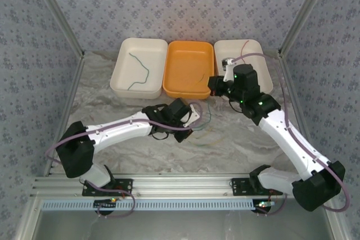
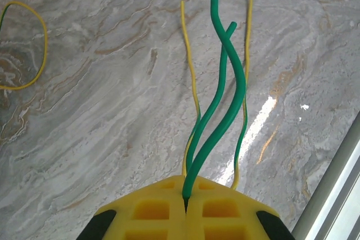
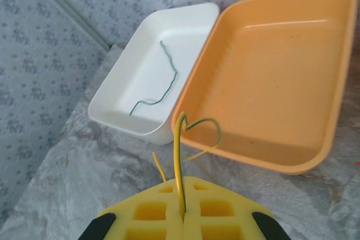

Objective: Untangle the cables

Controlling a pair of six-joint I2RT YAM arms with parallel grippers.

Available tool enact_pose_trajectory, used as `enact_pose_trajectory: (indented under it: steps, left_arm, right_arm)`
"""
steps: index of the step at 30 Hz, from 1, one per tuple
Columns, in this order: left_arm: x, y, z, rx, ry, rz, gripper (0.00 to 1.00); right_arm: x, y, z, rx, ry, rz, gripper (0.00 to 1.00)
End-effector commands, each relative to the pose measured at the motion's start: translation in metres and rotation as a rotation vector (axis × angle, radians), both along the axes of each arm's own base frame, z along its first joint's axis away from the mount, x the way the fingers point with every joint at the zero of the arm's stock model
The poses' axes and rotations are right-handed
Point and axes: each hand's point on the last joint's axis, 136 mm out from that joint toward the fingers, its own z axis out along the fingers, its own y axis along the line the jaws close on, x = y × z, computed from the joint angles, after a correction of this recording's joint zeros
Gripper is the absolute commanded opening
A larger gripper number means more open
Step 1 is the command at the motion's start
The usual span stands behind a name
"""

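**Both grippers clamped on cables near the trays**

Seen from my remote desk: the left gripper (image 2: pixel 185 188) is pinched tight on a doubled dark green cable (image 2: pixel 225 94). Its two strands rise from the yellow fingertips (image 2: pixel 152 209), cross once, and one runs out of the top of the wrist view. Two yellow-green strands (image 2: pixel 191 66) lie on the marble table (image 2: pixel 101 139) below, one on either side of the green pair. I cannot tell whether they touch it. A yellow-green loop (image 2: pixel 40 54) lies well apart at the left edge.

The right gripper (image 3: pixel 183 189) is closed on a yellow-green cable (image 3: pixel 178 150). It stands up from the fingers and curls into a small loop in front of the near rim of the orange tray (image 3: pixel 242 155). Just beside that tray, the white tray (image 3: pixel 112 111) holds a single dark green cable (image 3: pixel 166 80), lying wavy on its floor.

From above, the left gripper (image 1: pixel 197 115) hangs over the middle of the table. The right gripper (image 1: pixel 216 85) sits at the orange tray's near right corner. A second white tray (image 1: pixel 256 51) closes the row at the far edge, partly hidden behind the right arm.
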Motion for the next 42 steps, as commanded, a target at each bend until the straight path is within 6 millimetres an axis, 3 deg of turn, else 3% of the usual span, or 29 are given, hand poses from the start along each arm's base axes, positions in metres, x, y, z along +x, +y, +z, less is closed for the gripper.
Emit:
enact_pose_trajectory:
  steps: [1,5,9,13,17,21,24,28,33,39,42]
  left_arm:
    - [0.001,-0.003,0.016,-0.018,-0.092,-0.029,0.00]
    - [0.001,0.006,0.042,-0.120,-0.166,0.000,0.00]
    - [-0.004,0.019,0.072,-0.276,-0.183,0.025,0.00]
    - [-0.007,0.039,0.096,-0.414,-0.191,0.066,0.00]
    - [0.005,0.063,0.116,-0.531,-0.187,0.160,0.00]
    - [0.017,0.077,0.123,-0.578,-0.129,0.227,0.00]
    - [0.022,0.079,0.122,-0.557,-0.102,0.254,0.00]
    - [0.026,0.076,0.123,-0.533,-0.065,0.280,0.00]
    - [0.031,0.070,0.122,-0.515,-0.038,0.289,0.00]
    - [0.033,0.066,0.121,-0.503,-0.012,0.289,0.00]
    - [0.033,0.066,0.123,-0.505,-0.011,0.289,0.00]
  right_arm:
    - [0.011,-0.013,-0.004,0.032,0.047,-0.037,0.00]
    - [0.004,-0.035,-0.058,0.009,0.171,-0.099,0.00]
    - [-0.021,-0.057,-0.117,-0.001,0.282,-0.156,0.00]
    - [-0.046,-0.070,-0.155,0.005,0.358,-0.184,0.00]
    - [-0.057,-0.070,-0.170,-0.004,0.400,-0.170,0.00]
    - [-0.061,-0.065,-0.153,0.002,0.348,-0.144,0.34]
    - [-0.073,-0.040,-0.120,0.010,0.176,-0.049,0.52]
    - [-0.107,0.023,-0.098,0.024,-0.028,0.229,0.58]
    - [-0.137,0.088,-0.105,-0.072,-0.172,0.443,0.62]
    - [-0.146,0.138,-0.110,-0.172,-0.301,0.501,0.64]
    - [-0.143,0.153,-0.116,-0.179,-0.308,0.504,0.64]
